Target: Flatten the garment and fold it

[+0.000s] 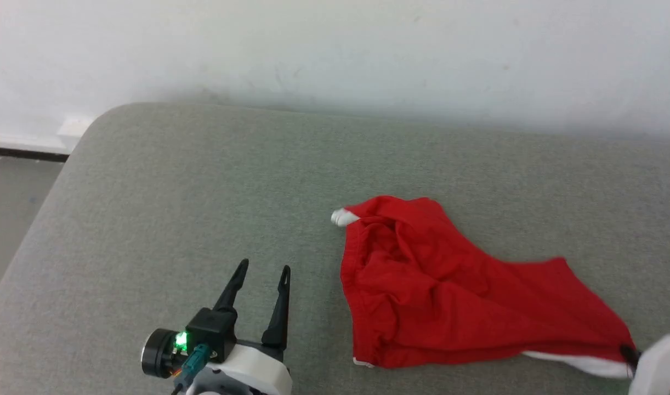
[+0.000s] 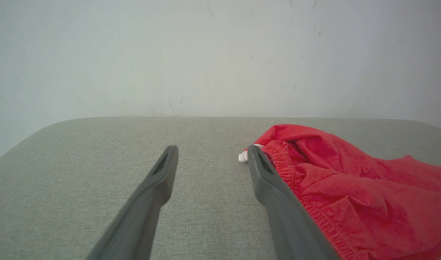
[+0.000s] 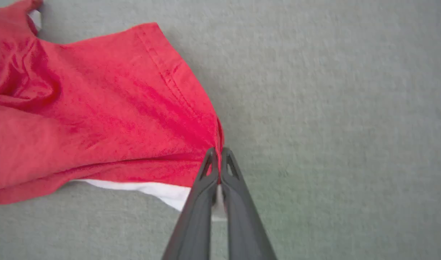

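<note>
Where the right jaws meet: the right gripper (image 3: 219, 153) is pressed together on a hem corner of the garment (image 3: 97, 108), with red cloth pinched between the tips and the white stripe (image 3: 162, 190) just beneath.
Why that corner: I judge it a hold for drawing the cloth out flat, since a hem corner gives a firm edge to pull.
Left jaws: the left gripper (image 1: 264, 266) stands wide apart, holds nothing, and points to 12 o'clock.
Left gripper's place: it is at 9 o'clock of the garment, near but apart from it, probably waiting to take the opposite end.
Waistband (image 2: 278, 159): gathered and bunched on the garment's 9 o'clock side, facing the left gripper.
Garment's place: it lies crumpled on the grey cushion (image 1: 203, 181), at 4 o'clock of the head view's centre.
Wall (image 1: 313, 44): pale, at 12 o'clock beyond the cushion.
Stage: not yet flat, and no fold made.
</note>
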